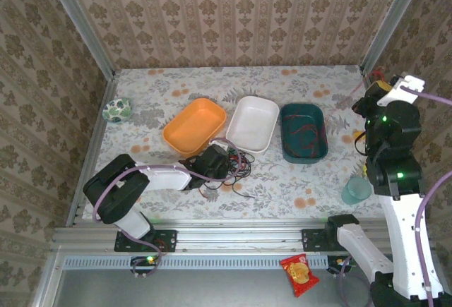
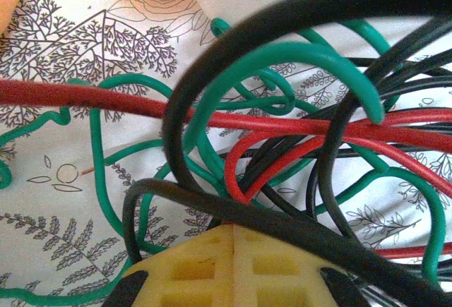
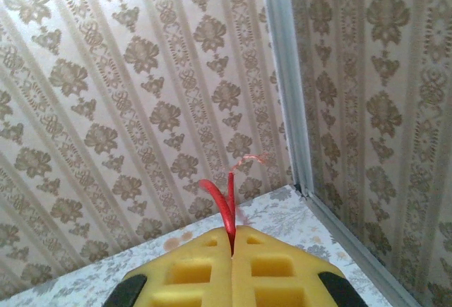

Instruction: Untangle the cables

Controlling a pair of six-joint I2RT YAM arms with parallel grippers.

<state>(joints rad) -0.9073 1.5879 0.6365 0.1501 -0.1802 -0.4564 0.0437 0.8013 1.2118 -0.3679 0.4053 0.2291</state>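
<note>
The cables [image 1: 234, 169] lie in a tangled heap of red, black and green wire on the flowered table, in front of the white tray. My left gripper [image 1: 223, 161] reaches low into the heap. In the left wrist view its jaws [image 2: 233, 228] are pressed together, and a red cable loop [image 2: 244, 180] runs down into their seam behind a black cable [image 2: 296, 233]. Green cable [image 2: 318, 60] arches over them. My right gripper [image 1: 373, 82] is raised at the back right corner. It [image 3: 232, 233] is shut on a short red cable [image 3: 227, 194] with a bare copper end.
An orange tray [image 1: 195, 126], a white tray [image 1: 252, 123] and a teal tray [image 1: 304, 133] holding red cables stand in a row behind the heap. A patterned bowl [image 1: 116, 110] sits at the far left and a teal cup [image 1: 357, 190] at the near right. Papered walls enclose the table.
</note>
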